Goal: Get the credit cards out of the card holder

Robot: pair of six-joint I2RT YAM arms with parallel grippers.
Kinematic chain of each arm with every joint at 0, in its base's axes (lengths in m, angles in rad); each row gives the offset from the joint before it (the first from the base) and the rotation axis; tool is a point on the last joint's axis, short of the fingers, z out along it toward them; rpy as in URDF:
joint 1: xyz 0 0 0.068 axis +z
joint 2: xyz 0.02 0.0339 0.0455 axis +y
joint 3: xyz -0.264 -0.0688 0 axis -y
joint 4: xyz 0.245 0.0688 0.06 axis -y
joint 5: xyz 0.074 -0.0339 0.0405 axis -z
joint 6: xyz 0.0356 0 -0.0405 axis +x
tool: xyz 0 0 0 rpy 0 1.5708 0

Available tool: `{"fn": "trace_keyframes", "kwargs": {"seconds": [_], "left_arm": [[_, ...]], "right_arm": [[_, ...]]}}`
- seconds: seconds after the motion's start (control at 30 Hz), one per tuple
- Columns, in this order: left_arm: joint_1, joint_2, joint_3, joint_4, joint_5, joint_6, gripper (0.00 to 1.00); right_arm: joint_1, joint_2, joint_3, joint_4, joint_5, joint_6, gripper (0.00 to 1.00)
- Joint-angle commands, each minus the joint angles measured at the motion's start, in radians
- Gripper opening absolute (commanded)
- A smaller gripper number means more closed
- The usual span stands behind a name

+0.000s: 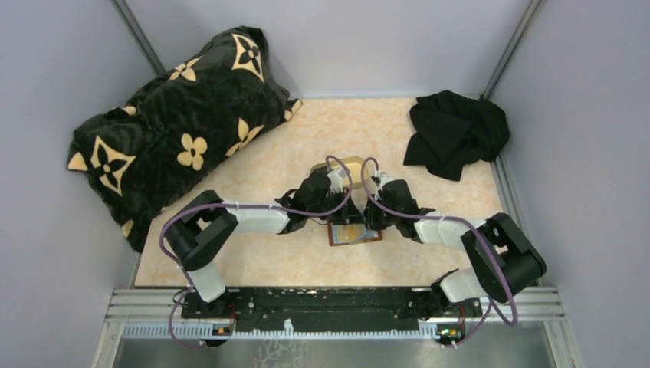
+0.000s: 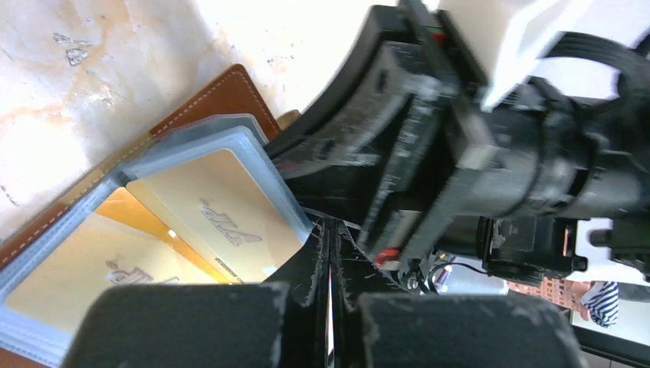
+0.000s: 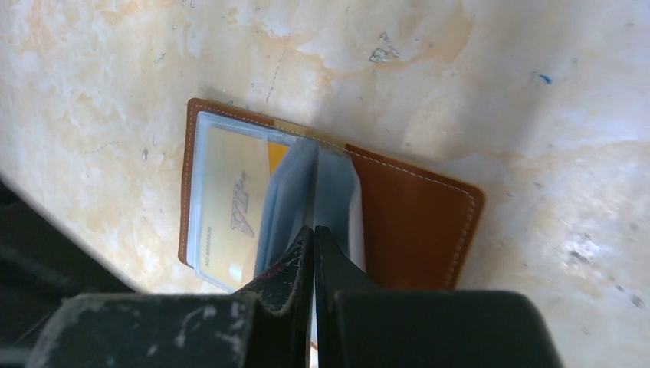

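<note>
Our left gripper (image 2: 329, 253) has its jaws pressed together on nothing. Just ahead of it and to its left the brown leather two-panel card holder (image 2: 222, 96) lies open on the pale marbled counter (image 2: 46, 115). The gold-tan rectangular credit cards (image 2: 218, 211) sit inside its clear blue-grey plastic sleeves (image 2: 230, 138), and we see none out yet. Our right gripper (image 3: 314, 245) is also closed, its tips right against a sleeve leaf standing up directly ahead of it; we cannot tell whether that leaf is pinched. We judge the main risk to be that closed tips catch floppy plastic rather than a card edge, so a pull drags or folds the light, unpinned holder. The two grippers also crowd each other and could knock together.
</note>
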Motion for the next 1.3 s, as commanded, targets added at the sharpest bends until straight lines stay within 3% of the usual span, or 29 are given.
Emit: {"fn": "trace_keyframes", "kwargs": {"seconds": [0.0, 0.3, 0.5, 0.77, 0.97, 1.1, 1.27], "left_arm": [[-0.006, 0.053, 0.038, 0.004, 0.021, 0.01, 0.0], [-0.004, 0.116, 0.073, 0.016, 0.032, 0.006, 0.0], [-0.004, 0.059, 0.069, -0.019, -0.011, 0.037, 0.16], [-0.005, -0.129, -0.018, -0.15, -0.168, 0.113, 0.32], [-0.008, -0.185, -0.149, -0.154, -0.214, 0.063, 0.32], [-0.017, -0.18, -0.282, -0.068, -0.214, -0.019, 0.3], [-0.026, -0.155, -0.301, -0.056, -0.234, -0.037, 0.3]], "right_arm": [[-0.009, -0.131, 0.066, -0.113, 0.097, -0.069, 0.0], [-0.011, -0.285, 0.123, -0.276, 0.144, -0.107, 0.0], [-0.012, -0.265, 0.092, -0.226, 0.104, -0.088, 0.0], [-0.012, -0.117, 0.073, -0.124, 0.075, -0.091, 0.0], [-0.012, -0.043, 0.058, -0.089, 0.064, -0.087, 0.0], [-0.012, -0.03, 0.038, -0.089, 0.07, -0.08, 0.0], [-0.012, -0.024, 0.0, -0.077, 0.052, -0.07, 0.0]]}}
